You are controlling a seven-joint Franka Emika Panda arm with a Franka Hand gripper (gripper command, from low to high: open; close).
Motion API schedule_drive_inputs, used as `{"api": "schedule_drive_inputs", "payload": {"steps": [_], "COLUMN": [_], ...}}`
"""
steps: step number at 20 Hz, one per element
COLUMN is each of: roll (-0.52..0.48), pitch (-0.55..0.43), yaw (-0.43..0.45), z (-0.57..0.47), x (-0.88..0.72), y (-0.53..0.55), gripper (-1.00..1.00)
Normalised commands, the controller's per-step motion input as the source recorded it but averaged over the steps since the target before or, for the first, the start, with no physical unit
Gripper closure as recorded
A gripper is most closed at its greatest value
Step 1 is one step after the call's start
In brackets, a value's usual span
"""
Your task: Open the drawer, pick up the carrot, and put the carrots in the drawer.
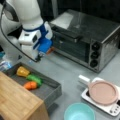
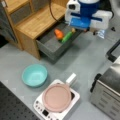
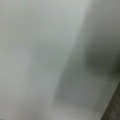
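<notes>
The carrot (image 1: 30, 85) lies in the open drawer (image 1: 50, 93), touching the green vegetable (image 1: 35, 79). Beside the drawer, the gripper (image 1: 39, 58) hangs; I cannot tell if it is open. It could bump the drawer wall.

wood, metal and plastic across a matt grey bench (image 1: 67, 72)

drawer (image 1: 51, 91) looks like dull dark metal under a pale grained wooden top (image 1: 15, 100); toaster oven (image 1: 85, 37) is brushed and shiny; teal bowl (image 2: 34, 75) is smooth plastic; pink pan (image 2: 57, 97) is matt.
</notes>
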Motion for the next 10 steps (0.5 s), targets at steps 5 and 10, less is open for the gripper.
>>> {"api": "schedule_drive_inputs", "payload": {"steps": [5, 10], "roll": [0.153, 0.120], "pitch": [0.030, 0.042], "yaw": [-0.323, -0.289], "z": [0.05, 0.09], "x": [0.26, 0.25], "y": [0.14, 0.14], "gripper": [-1.00, -1.00]}}
